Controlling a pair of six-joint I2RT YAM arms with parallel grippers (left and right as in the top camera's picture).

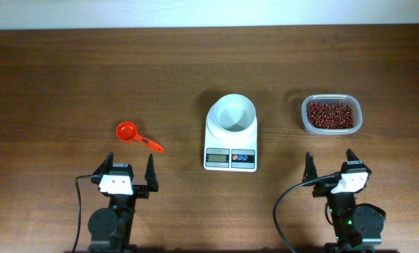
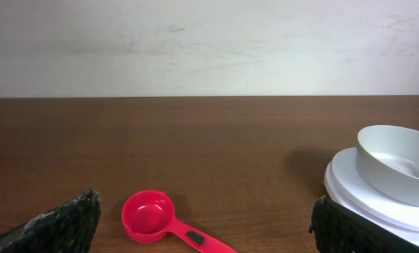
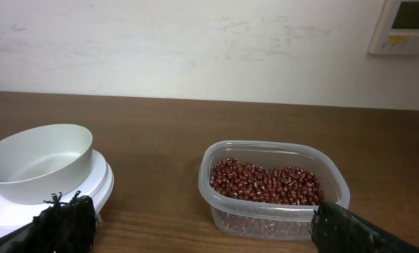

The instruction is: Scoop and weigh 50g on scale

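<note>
Scale (image 1: 230,143) lengthwise near-to-far, display (image 1: 217,158) at near end

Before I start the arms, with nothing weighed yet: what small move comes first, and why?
Probably reach the left gripper forward to the red scoop, which lies ahead of its open jaws. The bowl on the scale is empty; the beans are all in their tub.

Dark brown wooden table (image 1: 55,84) has visible grain and a soft satin sheen. Small white plastic kitchen scale (image 1: 214,143) is smooth, slightly glossy, same for its round white bowl (image 2: 396,161). Red plastic scoop (image 2: 147,214) is shiny. Clear plastic rectangular tub (image 3: 273,146) looks thin and glossy, the red-brown beans (image 3: 266,183) in it smooth. My black finger pads (image 2: 62,223) look rough, kinda woven.
</note>
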